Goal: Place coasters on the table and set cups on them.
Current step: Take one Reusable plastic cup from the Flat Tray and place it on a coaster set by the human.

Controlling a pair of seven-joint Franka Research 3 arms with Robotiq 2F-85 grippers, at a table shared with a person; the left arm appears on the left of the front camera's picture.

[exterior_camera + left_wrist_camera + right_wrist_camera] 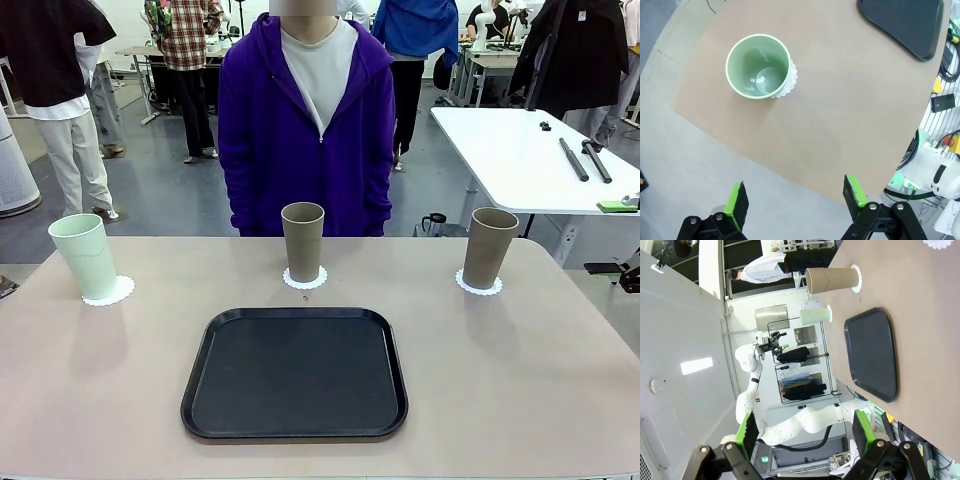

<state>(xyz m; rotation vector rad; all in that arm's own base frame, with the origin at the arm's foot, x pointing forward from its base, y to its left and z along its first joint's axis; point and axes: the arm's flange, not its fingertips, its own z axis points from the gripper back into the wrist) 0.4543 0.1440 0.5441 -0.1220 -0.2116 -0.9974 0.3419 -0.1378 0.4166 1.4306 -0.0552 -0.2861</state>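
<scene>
- Cups, three, each upright on its own coaster on the table (pixel 560 400).
- Left gripper (pixel 796 196): fingers spread wide, nothing held; mint cup (pixel 758 66) at 11 o'clock, well apart.
- Right gripper (pixel 805 431): fingers spread wide, nothing held.
- Tan cup (pixel 302 243) at the tray's (pixel 295 372) 12 o'clock; tan cup (pixel 490 248) at 2 o'clock.
</scene>
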